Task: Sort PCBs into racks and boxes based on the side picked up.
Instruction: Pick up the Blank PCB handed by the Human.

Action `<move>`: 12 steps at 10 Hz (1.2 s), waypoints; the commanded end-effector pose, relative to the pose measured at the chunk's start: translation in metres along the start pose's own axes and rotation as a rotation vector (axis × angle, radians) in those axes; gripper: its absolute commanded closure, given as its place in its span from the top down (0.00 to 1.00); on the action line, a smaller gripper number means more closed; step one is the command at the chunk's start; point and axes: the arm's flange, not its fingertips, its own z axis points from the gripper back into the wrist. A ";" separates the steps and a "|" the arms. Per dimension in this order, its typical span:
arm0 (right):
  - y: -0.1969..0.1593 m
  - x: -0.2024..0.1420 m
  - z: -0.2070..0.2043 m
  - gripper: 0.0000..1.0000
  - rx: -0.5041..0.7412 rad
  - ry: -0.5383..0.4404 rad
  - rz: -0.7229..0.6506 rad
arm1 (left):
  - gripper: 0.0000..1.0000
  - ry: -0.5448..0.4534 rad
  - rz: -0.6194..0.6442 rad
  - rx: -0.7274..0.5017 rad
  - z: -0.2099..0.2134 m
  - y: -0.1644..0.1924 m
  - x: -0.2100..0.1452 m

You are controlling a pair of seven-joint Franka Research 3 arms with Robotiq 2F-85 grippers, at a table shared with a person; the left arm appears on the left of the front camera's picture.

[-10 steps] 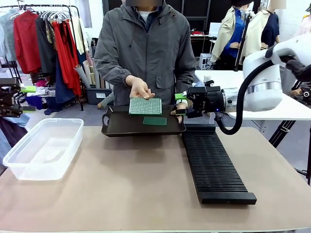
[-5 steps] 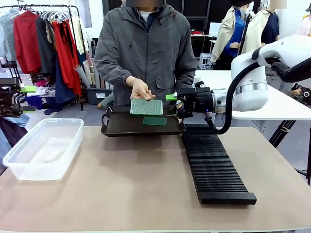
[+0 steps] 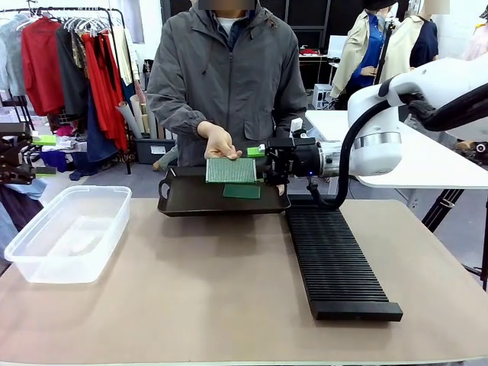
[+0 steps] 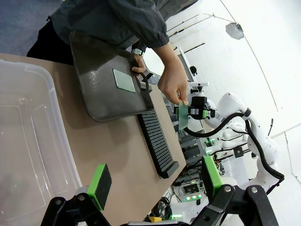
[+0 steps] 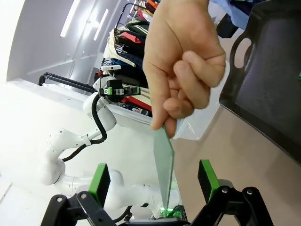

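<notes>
A person's hand (image 3: pixel 219 142) holds a thin light-green rectangular PCB (image 3: pixel 230 170) upright by its top edge, above the far edge of the tan table (image 3: pixel 198 290). The right gripper (image 3: pixel 264 165) stands at the board's right edge with its jaws wide apart. In the right wrist view the board sits edge-on between the green pads (image 5: pixel 99 181), with a gap on each side. Below lies a shallow black tray with handles (image 3: pixel 191 200), and a darker green PCB (image 3: pixel 242 191) lies flat in it. A long black slotted rack (image 3: pixel 335 259) runs along the table's right side. A clear plastic tub (image 3: pixel 53 273) sits at the left edge. The left gripper (image 4: pixel 155 181) is beside the tub, fingers spread and holding nothing.
</notes>
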 end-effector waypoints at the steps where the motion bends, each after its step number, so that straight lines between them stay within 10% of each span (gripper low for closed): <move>1: 0.000 0.012 -0.017 1.00 0.025 -0.020 -0.008 | 1.00 0.007 0.003 0.002 0.002 -0.002 0.001; 5: -0.003 0.017 -0.027 0.94 0.033 0.015 -0.050 | 1.00 0.007 0.003 0.002 0.002 -0.002 0.001; 10: -0.004 0.018 -0.027 0.08 0.025 0.032 -0.089 | 1.00 0.007 0.003 0.002 0.002 -0.002 0.001; 12: -0.004 0.018 -0.028 0.00 0.021 0.049 -0.110 | 1.00 0.007 0.003 0.002 0.002 -0.002 0.001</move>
